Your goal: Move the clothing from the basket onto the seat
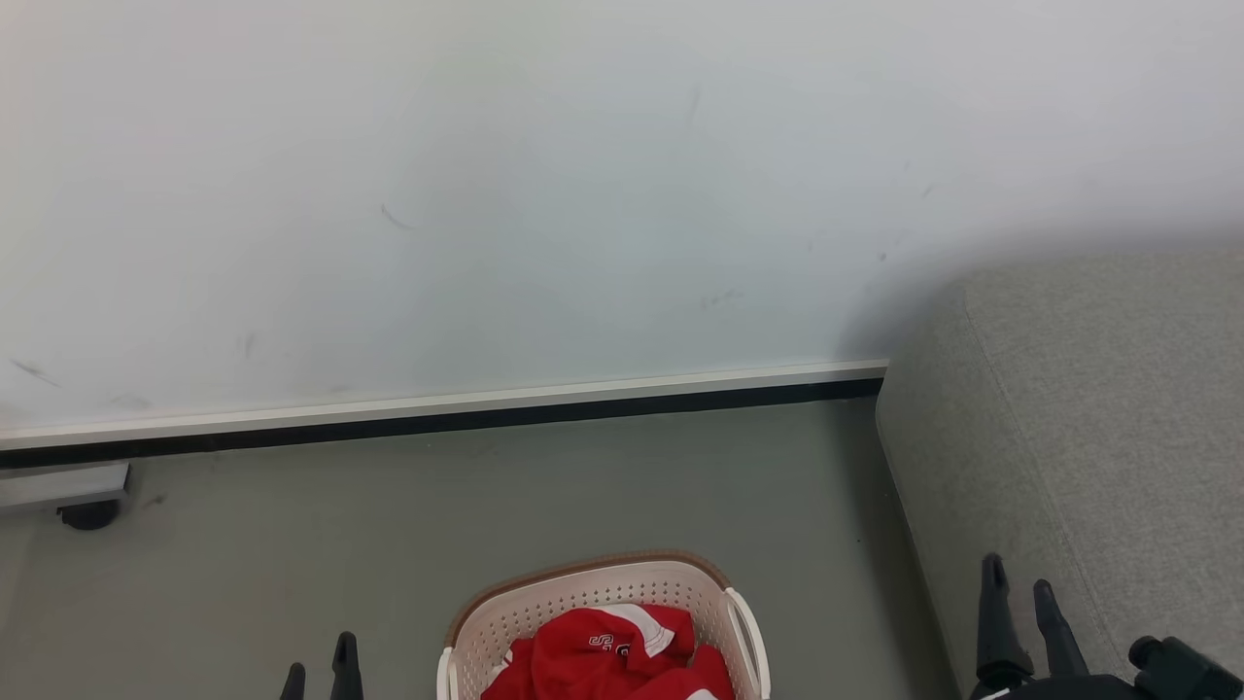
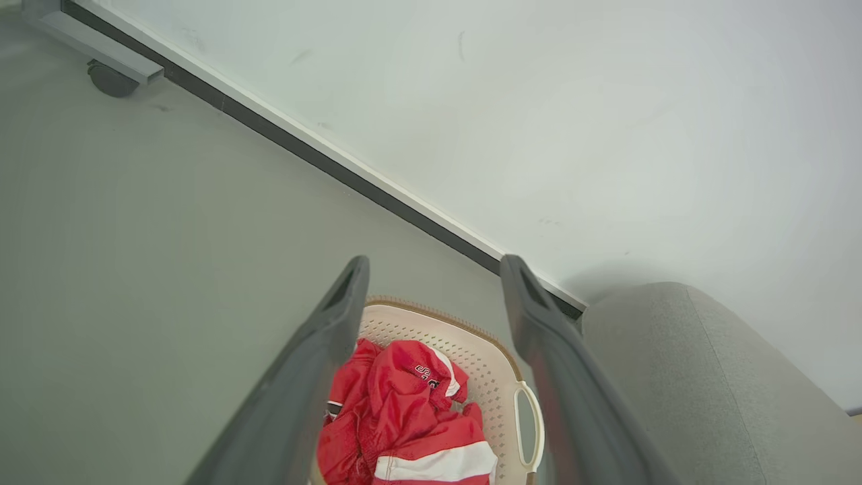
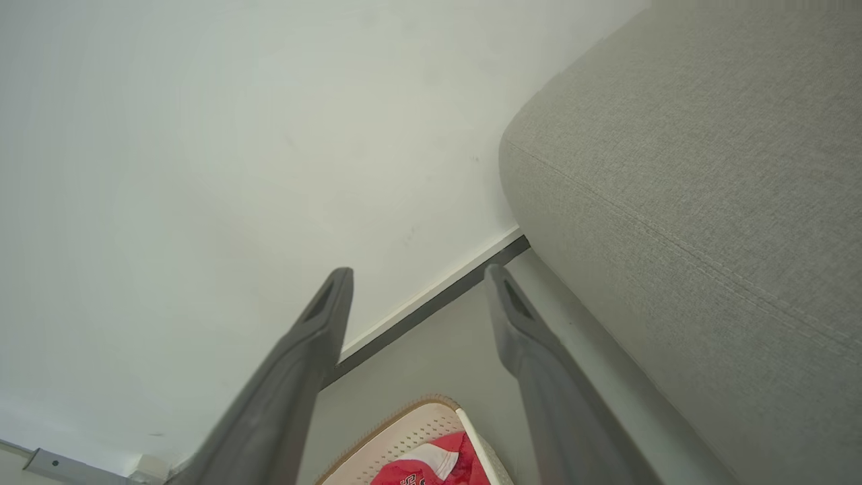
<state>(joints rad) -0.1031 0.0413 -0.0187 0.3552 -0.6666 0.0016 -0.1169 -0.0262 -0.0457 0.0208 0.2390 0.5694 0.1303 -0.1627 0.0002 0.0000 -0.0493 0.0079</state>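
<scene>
In the head view, the fingertips of the left gripper [image 1: 321, 661] are seen at the bottom edge, and the right gripper [image 1: 1018, 576] is seen at the lower right, its fingers raised against the side of the seat [image 1: 1098, 437]. The basket [image 1: 544, 612] is set on the floor [image 1: 389, 544] between the two grippers, nearer the left one, and the clothing [image 1: 603, 651] is heaped inside it. A wall [image 1: 486, 194] stands beyond both grippers.

In the left wrist view, the left gripper's fingers are spread wide and nothing is held between them. The basket with the red clothing is seen below the fingertips, framed between the two fingers, apart from them. The seat is seen past the finger on that view's right.

In the right wrist view, the right gripper's fingers are likewise spread wide and empty. A corner of the basket and a little clothing are seen low between them, and the seat rises close beside the finger on that view's right.
</scene>
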